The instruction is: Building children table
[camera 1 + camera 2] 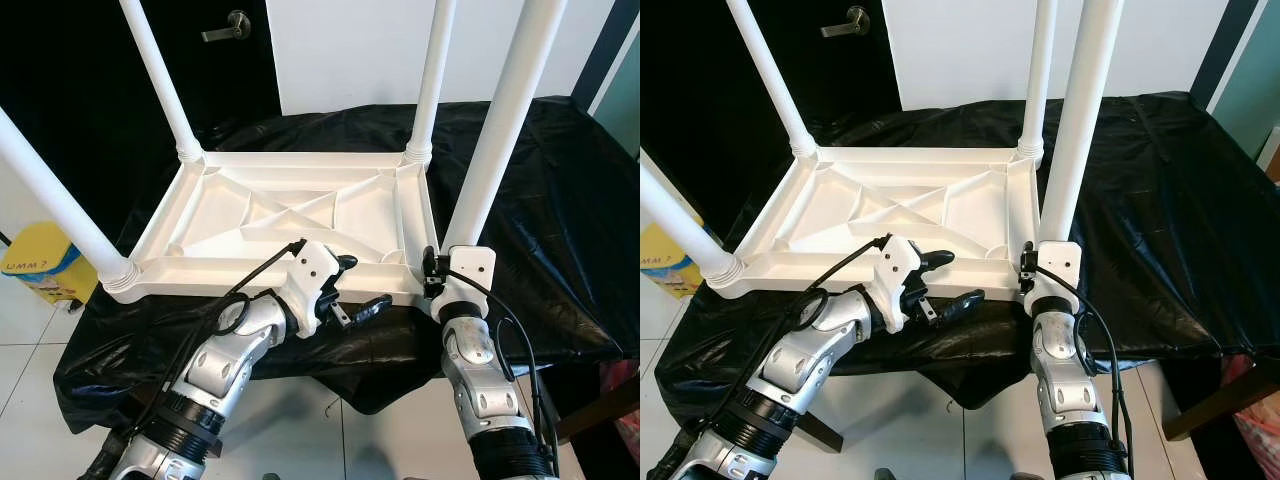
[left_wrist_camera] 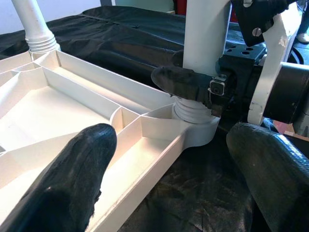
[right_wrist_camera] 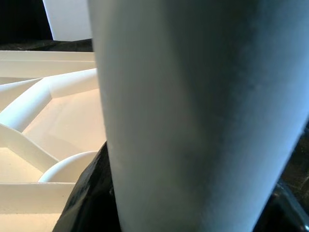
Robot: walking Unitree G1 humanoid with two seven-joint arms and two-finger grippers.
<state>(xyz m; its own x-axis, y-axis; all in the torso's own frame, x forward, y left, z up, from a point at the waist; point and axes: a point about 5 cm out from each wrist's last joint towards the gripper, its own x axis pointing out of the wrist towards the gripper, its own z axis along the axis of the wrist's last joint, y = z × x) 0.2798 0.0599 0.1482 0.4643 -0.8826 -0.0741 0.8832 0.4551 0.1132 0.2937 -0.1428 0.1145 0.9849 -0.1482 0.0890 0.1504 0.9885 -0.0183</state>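
A white children's table top (image 1: 290,210) lies upside down on a black-covered table (image 1: 560,200). Four white legs stand up from its corners. My right gripper (image 1: 434,268) is shut on the base of the near right leg (image 1: 500,130), just above its threaded collar (image 2: 193,112). One of its fingers (image 2: 186,82) wraps around the leg. In the right wrist view that leg (image 3: 193,111) sits right between the fingers. My left gripper (image 1: 360,284) is open at the top's near edge, a little left of that corner, holding nothing.
The near left leg (image 1: 50,195) leans out over the table's left edge. A yellow container (image 1: 40,262) stands on the tiled floor at the left. Behind are a dark door with a handle (image 1: 228,28) and a white wall.
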